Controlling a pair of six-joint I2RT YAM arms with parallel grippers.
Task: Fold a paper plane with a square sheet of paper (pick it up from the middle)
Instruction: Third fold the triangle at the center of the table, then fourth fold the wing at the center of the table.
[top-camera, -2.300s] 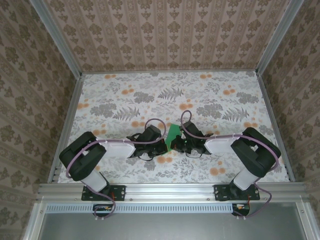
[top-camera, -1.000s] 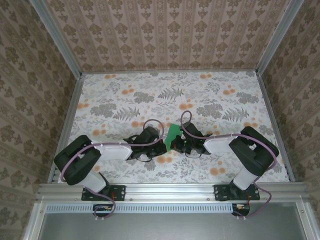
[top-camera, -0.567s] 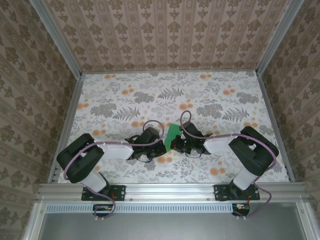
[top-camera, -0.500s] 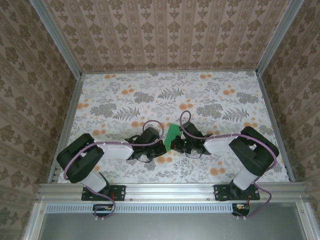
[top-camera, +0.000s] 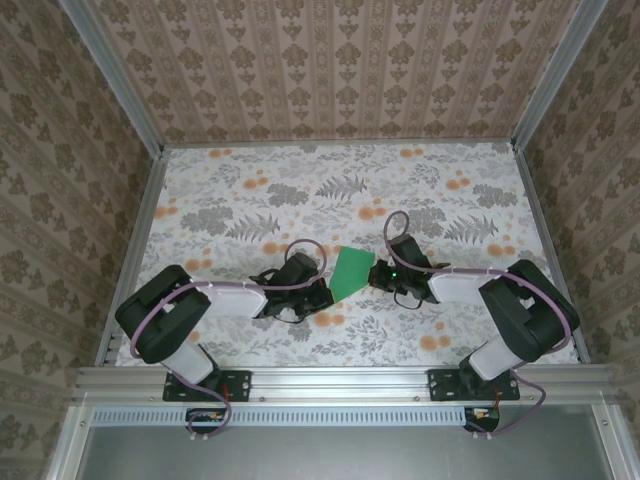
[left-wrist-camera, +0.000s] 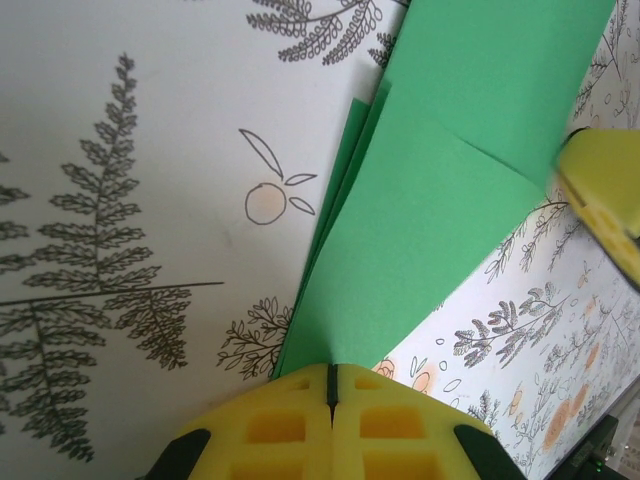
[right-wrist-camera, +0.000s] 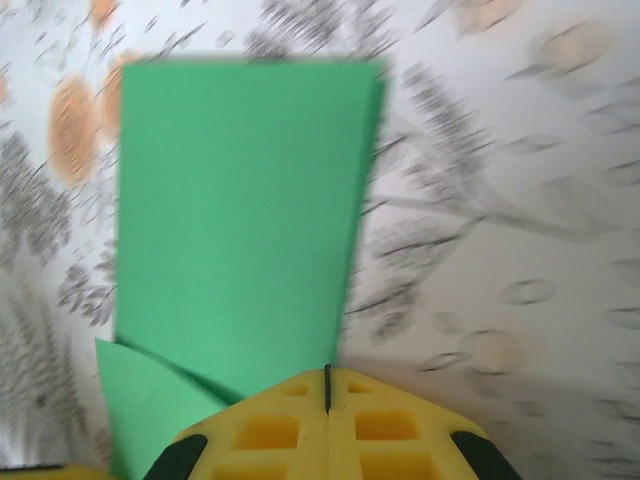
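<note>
The bright green sheet of paper (top-camera: 352, 270) is folded into layers and held low over the flowered table between the two arms. My left gripper (top-camera: 328, 290) is shut on its near left corner. In the left wrist view the paper (left-wrist-camera: 430, 200) fans up from the closed yellow jaws of the left gripper (left-wrist-camera: 332, 372), showing a diagonal crease and two stacked edges. My right gripper (top-camera: 376, 276) is shut on the paper's right side. In the right wrist view the paper (right-wrist-camera: 240, 220) rises as a tall flat panel from the right gripper (right-wrist-camera: 327, 380), with a lower flap at the left.
The table (top-camera: 200, 200) has a white cloth printed with grey ferns and orange flowers. Aluminium rails (top-camera: 135, 240) and patterned walls (top-camera: 340, 70) border it on three sides. A yellow fingertip (left-wrist-camera: 605, 190) of the right gripper touches the paper's far edge in the left wrist view.
My right gripper has pulled away to the right and slightly back, and the green paper now spreads wider between the grippers. The left gripper has barely moved.
</note>
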